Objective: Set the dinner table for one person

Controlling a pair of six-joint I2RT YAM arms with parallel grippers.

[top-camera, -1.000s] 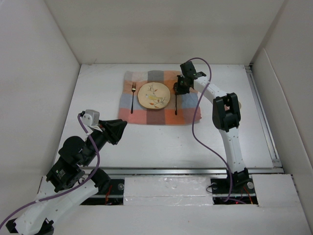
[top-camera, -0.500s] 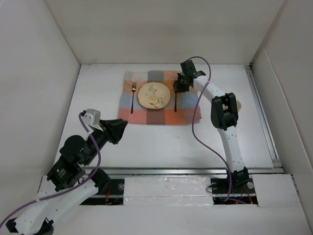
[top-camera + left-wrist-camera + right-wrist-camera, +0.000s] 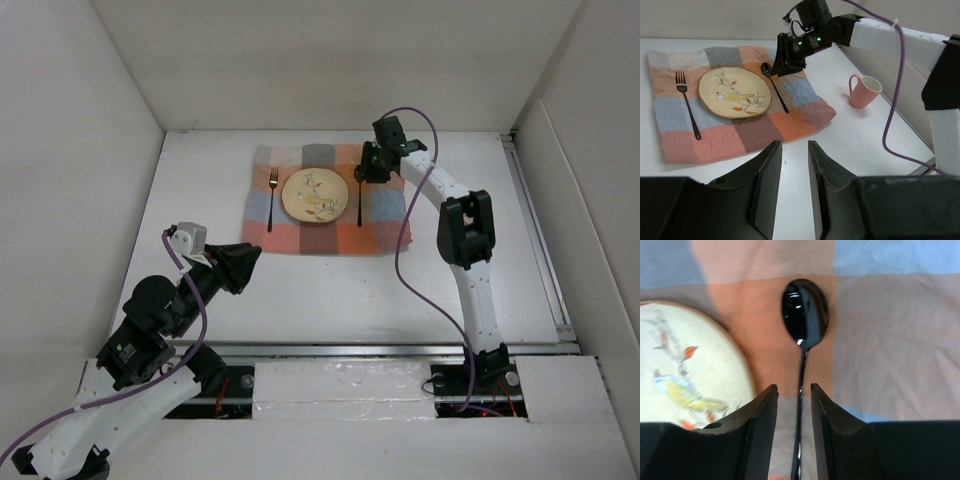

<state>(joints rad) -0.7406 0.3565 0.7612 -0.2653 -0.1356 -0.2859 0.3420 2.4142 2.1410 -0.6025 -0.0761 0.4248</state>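
The main risk sits at the right claw [image 3: 794, 387]. It hangs over the spoon [image 3: 360, 205], near the bowl at the 12 o'clock end. Its jaws stand slightly spread and pinch nothing, with cloth showing on both sides of the thin handle between them. If it dips or swings toward 9 o'clock, I judge it could knock the spoon askew or push it against the plate [image 3: 315, 194]. The spoon lies just beside the plate at 3 o'clock. A finger catching the cloth [image 3: 325, 235] would drag the plate, the spoon and the fork [image 3: 271, 198] at 9 o'clock together. The purple cable [image 3: 400, 250] loops near the cloth's 3 o'clock edge and could snag it as the arm moves. The mug [image 3: 863, 91] stands off the cloth on the bare table [image 3: 300, 290], at 3 o'clock and close to the right arm's elbow. A careless sweep there may tip it.

The table is the white top that spreads under everything, ahead of both arm bases.

The left claw [image 3: 795, 145] hovers well short of the cloth toward 6 o'clock, narrowly spread and holding nothing.

In the top view the elbow hides the mug, so only the left wrist shows it. The right wrist view cuts off the spoon's handle and most of the plate. How high the right claw rides above the cloth is hard to tell. No knife shows anywhere.
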